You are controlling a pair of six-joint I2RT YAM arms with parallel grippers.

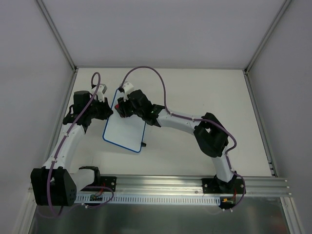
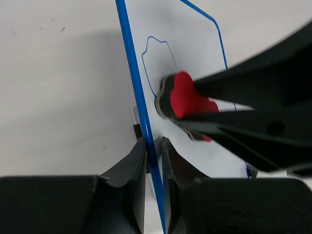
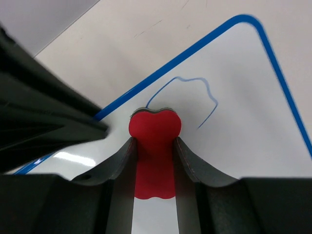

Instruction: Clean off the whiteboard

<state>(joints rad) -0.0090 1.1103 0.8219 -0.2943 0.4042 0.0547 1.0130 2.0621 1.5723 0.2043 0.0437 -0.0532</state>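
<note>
The whiteboard (image 1: 124,129) is held up above the table at the left, white with a thin blue rim. My left gripper (image 2: 152,146) is shut on its blue left rim (image 2: 141,105). My right gripper (image 3: 154,144) is shut on the red eraser (image 3: 155,146) and presses its far end on the board (image 3: 243,107), just below a thin blue outline drawing (image 3: 195,92). The eraser (image 2: 187,100) and the drawing (image 2: 156,53) also show in the left wrist view. In the top view both grippers meet at the board's left edge, the left gripper (image 1: 108,109) and the right gripper (image 1: 122,108).
The white table (image 1: 195,141) is walled by grey panels at the back and sides. A metal rail (image 1: 165,187) with both arm bases runs along the near edge. A small black foot (image 1: 143,145) sticks out at the board's lower right corner.
</note>
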